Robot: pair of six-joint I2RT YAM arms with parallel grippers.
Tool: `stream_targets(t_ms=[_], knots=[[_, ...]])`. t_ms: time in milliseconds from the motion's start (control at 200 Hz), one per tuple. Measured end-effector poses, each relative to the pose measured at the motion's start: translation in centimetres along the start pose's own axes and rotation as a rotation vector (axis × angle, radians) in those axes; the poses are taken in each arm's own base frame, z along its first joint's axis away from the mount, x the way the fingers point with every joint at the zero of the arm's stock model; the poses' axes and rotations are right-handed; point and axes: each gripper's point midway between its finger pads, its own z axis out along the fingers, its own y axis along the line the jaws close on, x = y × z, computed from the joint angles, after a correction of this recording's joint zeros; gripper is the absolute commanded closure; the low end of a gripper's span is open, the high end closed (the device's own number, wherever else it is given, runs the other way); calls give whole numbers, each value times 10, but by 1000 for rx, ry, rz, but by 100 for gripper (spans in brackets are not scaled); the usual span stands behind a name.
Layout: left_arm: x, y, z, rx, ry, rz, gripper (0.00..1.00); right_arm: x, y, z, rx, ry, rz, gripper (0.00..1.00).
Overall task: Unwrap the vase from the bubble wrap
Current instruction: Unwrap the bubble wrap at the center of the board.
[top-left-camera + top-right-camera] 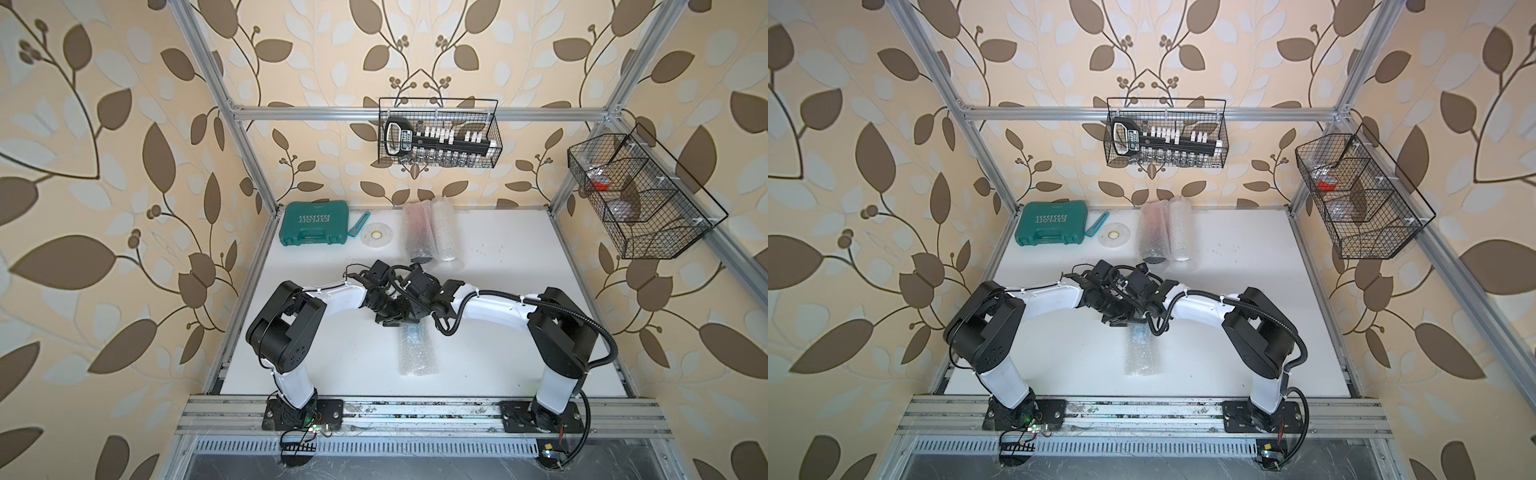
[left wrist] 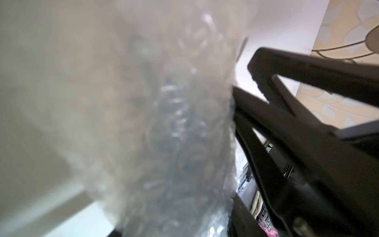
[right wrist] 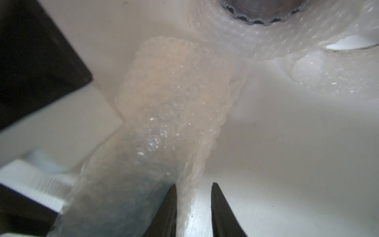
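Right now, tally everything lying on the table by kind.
Bubble-wrap rolls: 3
Green case: 1
Disc: 1
Blue strip: 1
Total: 6

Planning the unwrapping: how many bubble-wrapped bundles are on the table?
3. Back of the table: one bundle beside another bundle. Front centre: a third bundle, far end partly hidden. None else visible.

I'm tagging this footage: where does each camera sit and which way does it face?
Both top views: above the arm bases, looking down at the table; left arm and right arm show.
Left wrist: pressed against bubble wrap; dark gripper parts beside it.
Right wrist: along the bubble wrap; right gripper straddles its edge.
Shared: the bubble wrap.
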Motion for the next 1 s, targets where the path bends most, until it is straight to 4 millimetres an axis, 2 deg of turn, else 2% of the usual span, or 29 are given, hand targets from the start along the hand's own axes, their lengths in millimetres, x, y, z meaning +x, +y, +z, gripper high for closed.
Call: stream_targets(t_ms=[320, 730, 1000], knots=[[2, 1, -1, 1, -4, 3, 53, 2, -5, 5, 24, 7, -3, 73], [2, 0, 0, 4, -21, -1, 57, 1, -6, 14, -18, 28, 14, 98], [2, 1, 0, 5, -32, -7, 58, 16, -16, 32, -100, 72, 91, 100]])
